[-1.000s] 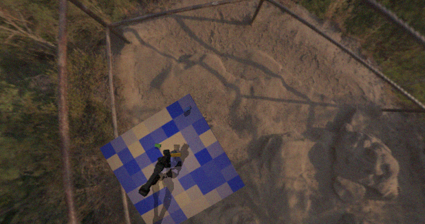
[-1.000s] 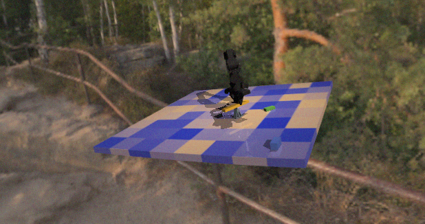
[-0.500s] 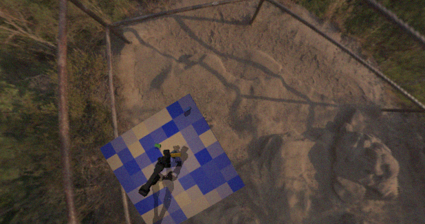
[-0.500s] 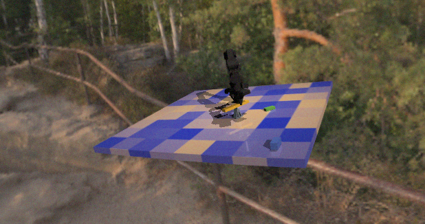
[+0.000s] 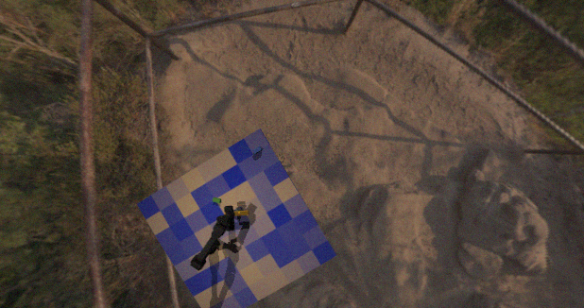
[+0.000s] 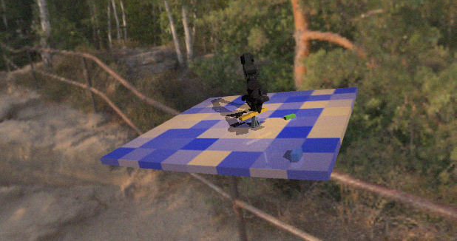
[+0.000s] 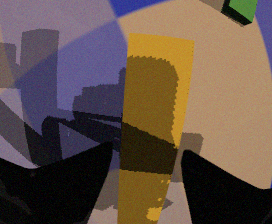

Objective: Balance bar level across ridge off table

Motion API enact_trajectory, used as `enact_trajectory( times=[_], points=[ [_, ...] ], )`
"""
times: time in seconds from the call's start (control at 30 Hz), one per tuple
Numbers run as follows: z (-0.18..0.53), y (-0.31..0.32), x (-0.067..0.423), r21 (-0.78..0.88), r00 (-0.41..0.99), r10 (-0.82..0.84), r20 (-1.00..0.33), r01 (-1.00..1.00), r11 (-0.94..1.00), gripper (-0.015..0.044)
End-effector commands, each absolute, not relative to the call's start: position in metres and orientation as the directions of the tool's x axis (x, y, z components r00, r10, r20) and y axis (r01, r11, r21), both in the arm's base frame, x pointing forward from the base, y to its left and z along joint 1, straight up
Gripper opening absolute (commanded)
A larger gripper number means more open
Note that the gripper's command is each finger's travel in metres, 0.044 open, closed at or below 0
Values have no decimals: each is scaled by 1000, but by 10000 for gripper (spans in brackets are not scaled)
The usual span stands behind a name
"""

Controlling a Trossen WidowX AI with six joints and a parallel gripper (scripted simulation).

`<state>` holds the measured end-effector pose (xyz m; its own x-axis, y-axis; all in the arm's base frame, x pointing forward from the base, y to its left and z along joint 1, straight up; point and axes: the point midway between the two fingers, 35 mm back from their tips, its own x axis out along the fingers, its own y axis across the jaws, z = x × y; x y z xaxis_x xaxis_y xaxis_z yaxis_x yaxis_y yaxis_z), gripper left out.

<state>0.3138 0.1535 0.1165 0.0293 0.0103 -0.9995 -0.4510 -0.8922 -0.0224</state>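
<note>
The yellow bar (image 5: pixel 242 213) (image 6: pixel 252 114) (image 7: pixel 156 63) lies across the small grey ridge (image 6: pixel 254 123) near the middle of the checkered table (image 5: pixel 293 244) (image 6: pixel 207 157). In the exterior view both its ends stand off the table top. My gripper (image 5: pixel 234 212) (image 6: pixel 257 106) (image 7: pixel 147 152) hangs just above the bar's middle. Its fingers are open, with a gap to the bar on each side in the wrist view. The ridge is mostly hidden under the bar in the wrist view.
A small green block (image 5: pixel 216 200) (image 6: pixel 290 116) lies on the table a short way from the bar. A blue cube (image 5: pixel 257 151) (image 6: pixel 296 154) sits near a table corner. Sand, railings and trees surround the table.
</note>
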Motion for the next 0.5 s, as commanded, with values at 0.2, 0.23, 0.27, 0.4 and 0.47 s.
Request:
enact_trajectory(
  times=[0.2, 0.23, 0.27, 0.4, 0.47],
  points=[
    [116, 154, 314, -23, 29, 11, -1000, -451, -892, 440],
    [116, 154, 314, -23, 29, 11, -1000, -451, -892, 440],
    [119, 154, 314, -23, 30, 11, -999, -451, -892, 440],
    [161, 155, 317, -35, 43, 17, -999, -450, -892, 440],
    [186, 154, 315, -42, 51, 21, -998, -450, -892, 440]
  ],
)
